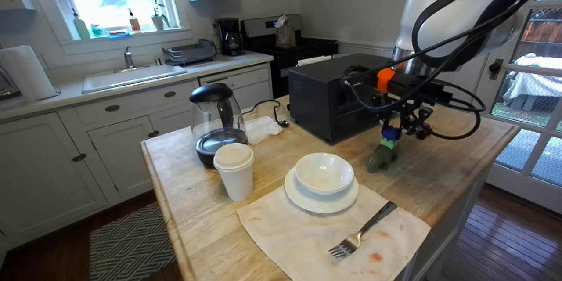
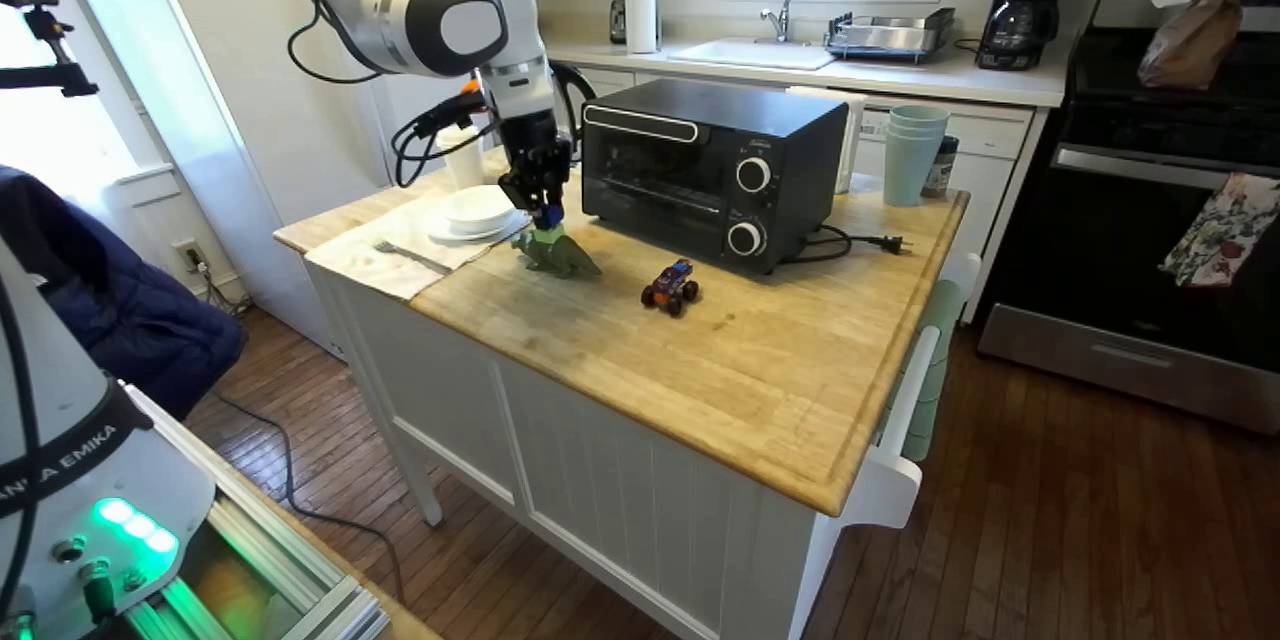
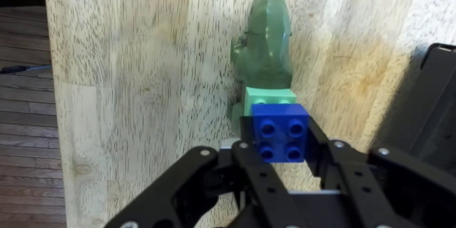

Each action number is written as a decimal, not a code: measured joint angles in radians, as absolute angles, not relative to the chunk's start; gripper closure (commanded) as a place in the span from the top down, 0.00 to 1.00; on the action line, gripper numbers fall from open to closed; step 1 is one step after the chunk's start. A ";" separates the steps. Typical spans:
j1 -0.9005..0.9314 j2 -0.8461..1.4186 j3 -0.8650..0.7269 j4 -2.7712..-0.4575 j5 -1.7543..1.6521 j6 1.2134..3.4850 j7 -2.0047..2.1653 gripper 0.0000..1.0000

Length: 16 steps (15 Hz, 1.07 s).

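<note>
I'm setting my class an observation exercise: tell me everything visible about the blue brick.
The blue brick is boxy and plastic-looking, with a smooth side and four round studs on top, two by two, each with a hollow centre. It looks roughly upright, studs up, and the gripper clamps two opposite sides. It sits right over the green brick atop the dinosaur; the two bricks seem to touch, but whether they are pressed together I can't tell. Its underside is hidden.

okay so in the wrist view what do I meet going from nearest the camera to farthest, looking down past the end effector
End effector, blue toy brick in its jaws, light green toy brick, green toy dinosaur, wooden tabletop, floorboards.
</note>
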State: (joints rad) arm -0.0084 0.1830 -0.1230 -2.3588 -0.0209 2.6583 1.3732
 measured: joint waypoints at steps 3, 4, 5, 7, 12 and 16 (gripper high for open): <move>-0.008 0.192 -0.121 -2.350 -0.021 2.660 1.373 0.11; -0.008 0.193 -0.121 -2.348 -0.020 2.660 1.373 0.11; -0.008 0.194 -0.121 -2.347 -0.020 2.660 1.373 0.11; -0.008 0.196 -0.119 -2.345 -0.012 2.660 1.370 0.11; -0.008 0.198 -0.117 -2.342 -0.002 2.660 1.369 0.11; -0.007 0.198 -0.119 -2.342 -0.006 2.660 1.370 0.11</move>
State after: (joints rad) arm -0.0069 0.1983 -0.1187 -2.3415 -0.0056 2.6602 1.3704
